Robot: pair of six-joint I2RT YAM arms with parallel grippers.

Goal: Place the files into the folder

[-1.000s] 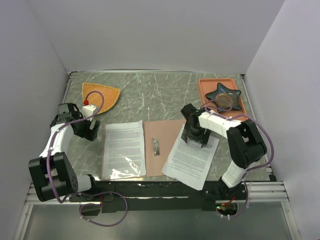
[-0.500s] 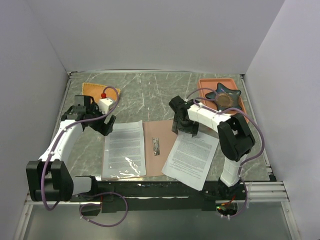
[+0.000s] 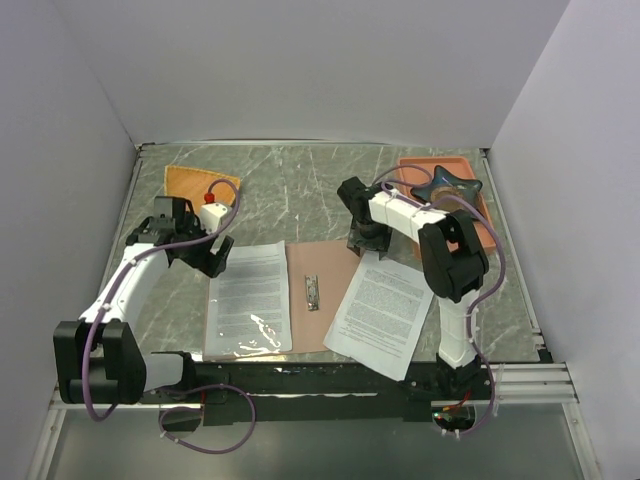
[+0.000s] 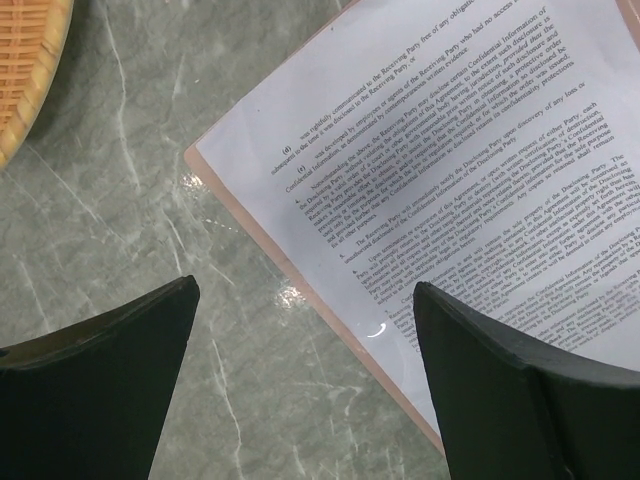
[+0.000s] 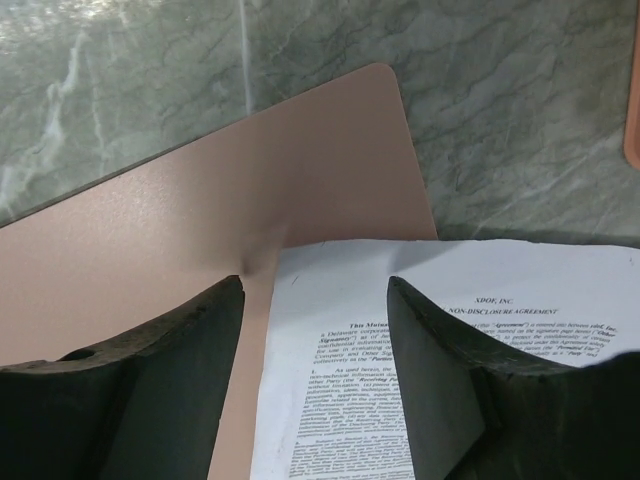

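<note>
The pinkish-brown folder (image 3: 335,265) lies open and flat at the table's near middle, with a metal clip (image 3: 313,292) on its crease. One white printed sheet (image 3: 250,298) lies on its left half. A second sheet (image 3: 385,312) lies skewed, partly on the right half and partly on the table. My left gripper (image 3: 215,260) is open and empty over the left sheet's far left corner; in the left wrist view (image 4: 305,340) it straddles the folder edge (image 4: 300,290) and sheet (image 4: 470,170). My right gripper (image 3: 363,245) is open and empty over the second sheet's far edge (image 5: 330,400) and the folder (image 5: 200,200).
An orange fan-shaped woven plate (image 3: 195,188) lies at the back left, and its rim shows in the left wrist view (image 4: 25,70). A salmon tray (image 3: 482,218) holding a dark star-shaped dish (image 3: 445,190) stands at the back right. Walls close the left, back and right.
My left gripper has swung right and nearer to the left sheet's far left corner. My right gripper has moved left and back, from over the second sheet to its far edge.
</note>
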